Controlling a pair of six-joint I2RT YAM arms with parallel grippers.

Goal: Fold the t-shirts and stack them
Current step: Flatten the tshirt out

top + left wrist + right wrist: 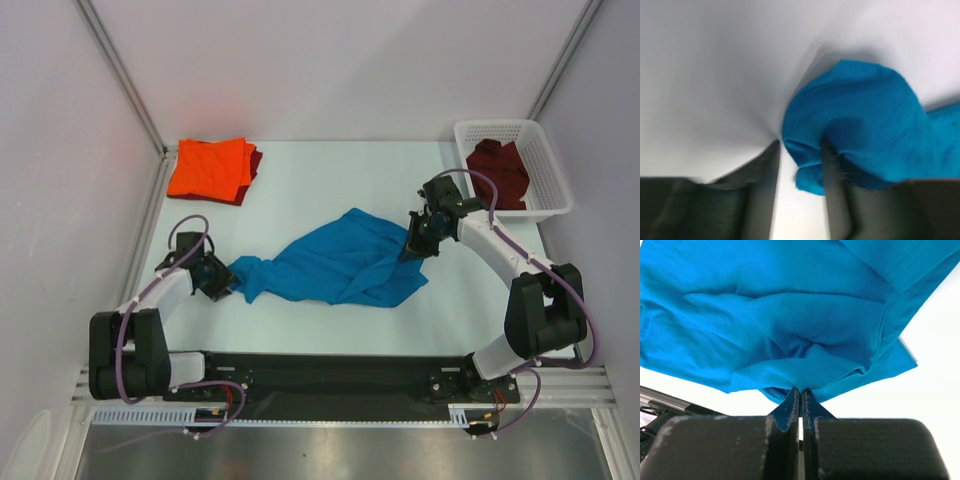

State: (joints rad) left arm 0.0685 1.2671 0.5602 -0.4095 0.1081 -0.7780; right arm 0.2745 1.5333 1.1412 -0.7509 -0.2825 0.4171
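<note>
The bright blue t-shirt [340,262] lies crumpled across the middle of the table. My right gripper [413,248] is shut on its right edge; in the right wrist view the jaws [801,390] pinch a bunch of the blue cloth [790,315]. My left gripper [220,280] is at the shirt's left end with its jaws apart [800,146]. A fold of the blue cloth [865,115] sits between the jaws and beneath the right finger [832,190]. A folded orange t-shirt [208,168] lies at the back left on a dark maroon one [255,162].
A white lattice basket [556,182] stands at the back right with a dark maroon shirt [498,172] in it. Metal frame posts and white walls close in the table on both sides.
</note>
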